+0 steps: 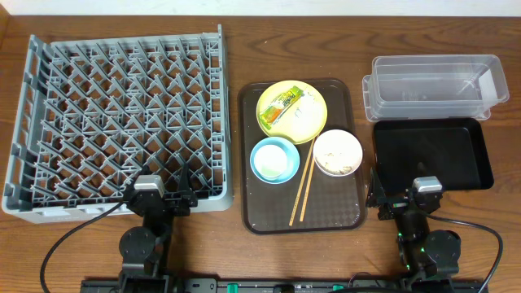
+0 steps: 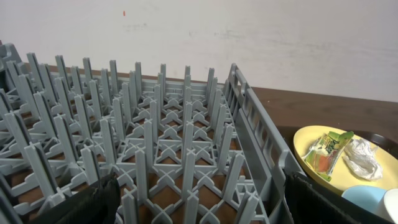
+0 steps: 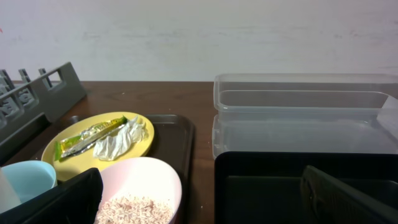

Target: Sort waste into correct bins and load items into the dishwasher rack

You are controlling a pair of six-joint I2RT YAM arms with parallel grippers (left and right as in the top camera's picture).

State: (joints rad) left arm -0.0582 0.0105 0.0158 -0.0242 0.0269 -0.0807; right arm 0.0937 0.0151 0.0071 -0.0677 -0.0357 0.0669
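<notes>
Nearest the camera's lower edge, the left gripper (image 1: 160, 199) sits at the front rim of the dishwasher rack (image 1: 32, 122), fingers spread wide with nothing between them. The right gripper (image 1: 404, 203) sits at the near edge of the black tray (image 1: 472, 155), likewise wide apart and empty. By the look of things the task has not begun: the grey rack on the left holds no dishes, and both bins on the right are bare. Between them, a brown serving tray (image 1: 342, 216) carries everything to be handled. Closest on it lie two wooden chopsticks (image 1: 303, 191), side by side and slanting between the bowls. Beyond them are a light-blue bowl (image 1: 273, 159) on the left, with a paler shape inside that may be a small cup, though that cannot be told, and a white bowl (image 1: 337, 152) on the right holding rice-like crumbs (image 1: 335, 161). Farther back is a pale-yellow plate (image 1: 313, 122) bearing a green-and-yellow wrapper (image 1: 281, 107) and a crumpled white tissue (image 3: 118, 140). Farthest right, behind the black tray, stands the clear tub (image 1: 431, 85). All sorting and loading remain to do. The wrapper is printed, but no brand or word is legible; no other writing shows.
</notes>
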